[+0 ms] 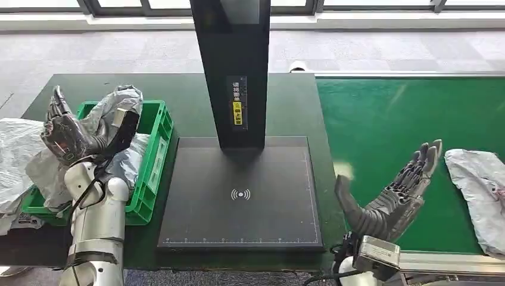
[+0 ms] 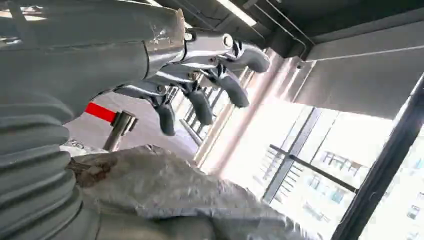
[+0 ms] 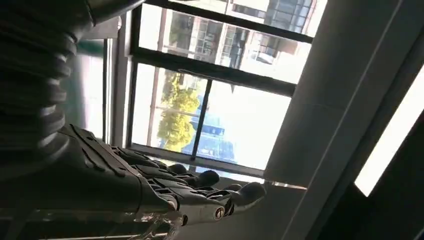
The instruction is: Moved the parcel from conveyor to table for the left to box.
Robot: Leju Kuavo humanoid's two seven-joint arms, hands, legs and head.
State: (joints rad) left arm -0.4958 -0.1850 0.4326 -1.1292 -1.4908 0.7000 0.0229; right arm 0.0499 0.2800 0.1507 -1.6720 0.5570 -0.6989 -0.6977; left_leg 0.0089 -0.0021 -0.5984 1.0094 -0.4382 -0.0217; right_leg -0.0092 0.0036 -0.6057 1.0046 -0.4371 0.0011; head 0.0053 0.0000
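At the worktop's [image 1: 178, 89] left edge, the left hand [image 1: 68, 134] hovers empty, fingers spread, over a green crate [image 1: 156, 140] stuffed with grey bags. Right of the black scanner plate [image 1: 241, 196], the right hand [image 1: 390, 199] is raised empty with fingers apart above the green conveyor [image 1: 381, 119], the grey parcel [image 1: 479, 187] lying just beside it at the belt's right edge.

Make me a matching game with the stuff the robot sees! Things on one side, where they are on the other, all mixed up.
Things:
1. grey parcel
2. green crate
3. black scanner pad
4. right robot hand

Places:
A. in the middle of the dark table, under the black post
B. on the green conveyor, at the right
C. open, held palm up above the conveyor's near edge
D. on the table's left side, with grey bags in it

Pairs: 1-B, 2-D, 3-A, 4-C
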